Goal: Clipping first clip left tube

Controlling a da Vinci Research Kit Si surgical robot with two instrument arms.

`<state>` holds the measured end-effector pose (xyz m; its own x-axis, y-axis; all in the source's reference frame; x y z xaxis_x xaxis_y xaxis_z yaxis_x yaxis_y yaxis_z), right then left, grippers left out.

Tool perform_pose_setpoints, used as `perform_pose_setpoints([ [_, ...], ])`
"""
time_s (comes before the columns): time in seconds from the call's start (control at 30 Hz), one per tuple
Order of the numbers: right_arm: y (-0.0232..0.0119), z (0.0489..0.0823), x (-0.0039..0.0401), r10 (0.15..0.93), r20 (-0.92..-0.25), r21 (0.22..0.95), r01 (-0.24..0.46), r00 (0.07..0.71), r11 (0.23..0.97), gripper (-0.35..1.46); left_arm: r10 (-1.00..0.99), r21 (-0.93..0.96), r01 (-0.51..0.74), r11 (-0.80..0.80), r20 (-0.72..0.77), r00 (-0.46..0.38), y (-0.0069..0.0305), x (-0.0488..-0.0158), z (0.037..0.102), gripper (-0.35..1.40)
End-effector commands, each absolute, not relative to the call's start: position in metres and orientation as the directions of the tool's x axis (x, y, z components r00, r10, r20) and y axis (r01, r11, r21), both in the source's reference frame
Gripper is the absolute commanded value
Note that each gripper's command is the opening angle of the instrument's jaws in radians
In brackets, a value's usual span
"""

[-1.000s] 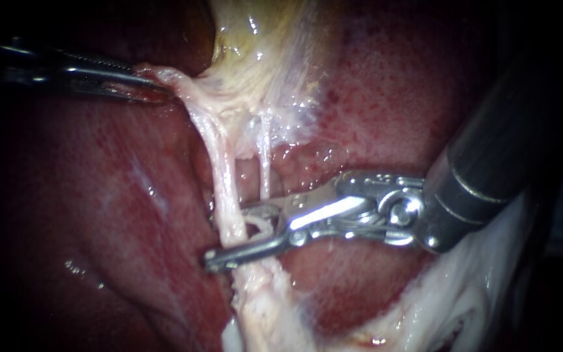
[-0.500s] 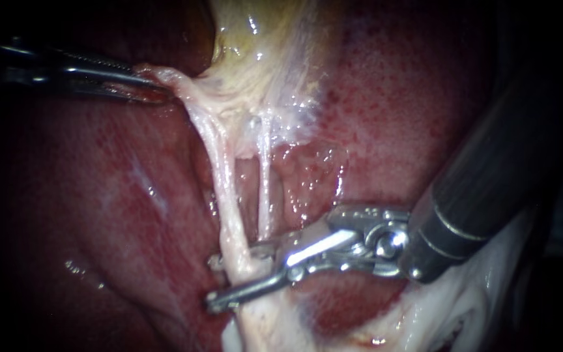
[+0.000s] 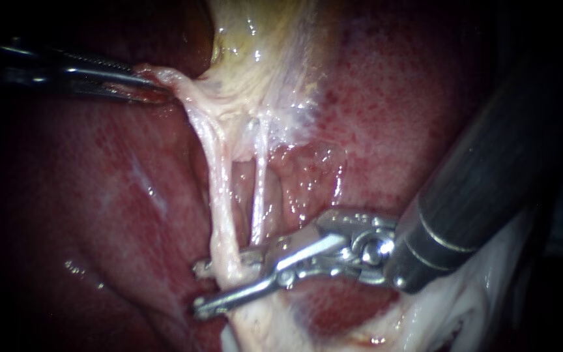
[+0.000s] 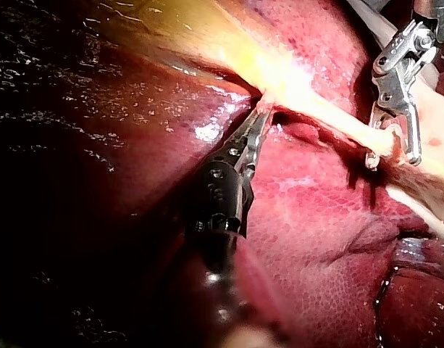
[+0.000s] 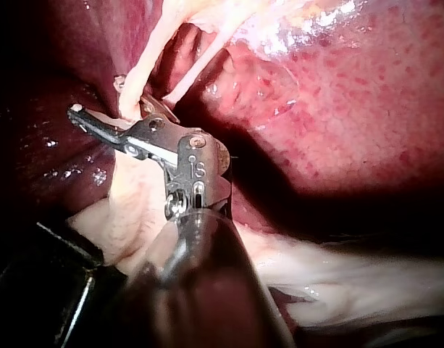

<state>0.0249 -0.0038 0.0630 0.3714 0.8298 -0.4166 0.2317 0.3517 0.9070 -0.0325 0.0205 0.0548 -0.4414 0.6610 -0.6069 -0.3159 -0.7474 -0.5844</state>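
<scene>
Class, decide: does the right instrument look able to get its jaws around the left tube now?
Probably yes: the right instrument has its open jaws astride the left tube, one each side, nothing in between.

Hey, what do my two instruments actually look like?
The right instrument has a thick dark grey shaft with thin pale rings, then a shiny silver hinged wrist and a long, slim silver pincer. The left instrument is slimmer and dark, and the edge of its pincer is finely toothed.

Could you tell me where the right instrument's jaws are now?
Endoscope view, lower centre: the right instrument has its open jaws astride the left tube, over the liver.
</scene>
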Motion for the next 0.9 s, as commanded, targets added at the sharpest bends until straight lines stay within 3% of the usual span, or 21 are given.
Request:
perform_pose_setpoints([
  [0.03, -0.0038, 0.0626, 0.0249, 0.829, -0.418, 0.906, 0.234, 0.372, 0.352, 0.47, 0.661, -0.584, -0.316, -0.747, -0.607, -0.441, 0.0205, -0.0325, 0.0549, -0.35],
  [0.43, -0.0038, 0.0613, 0.0252, 0.828, -0.416, 0.907, 0.240, 0.376, 0.347, 0.34, 0.661, -0.584, -0.316, -0.747, -0.607, -0.441, 0.0205, -0.0325, 0.0549, -0.35],
  [0.6, -0.0029, 0.0607, 0.0250, 0.831, -0.411, 0.909, 0.241, 0.374, 0.340, 0.15, 0.661, -0.584, -0.316, -0.747, -0.607, -0.441, 0.0205, -0.0325, 0.0549, -0.35],
  [0.8, -0.0025, 0.0603, 0.0248, 0.834, -0.403, 0.912, 0.241, 0.376, 0.332, -0.28, 0.661, -0.584, -0.316, -0.747, -0.607, -0.441, 0.0206, -0.0325, 0.0549, -0.35],
  [0.9, -0.0025, 0.0603, 0.0247, 0.836, -0.398, 0.914, 0.239, 0.378, 0.327, -0.35, 0.661, -0.584, -0.316, -0.747, -0.607, -0.441, 0.0206, -0.0325, 0.0549, -0.35],
])
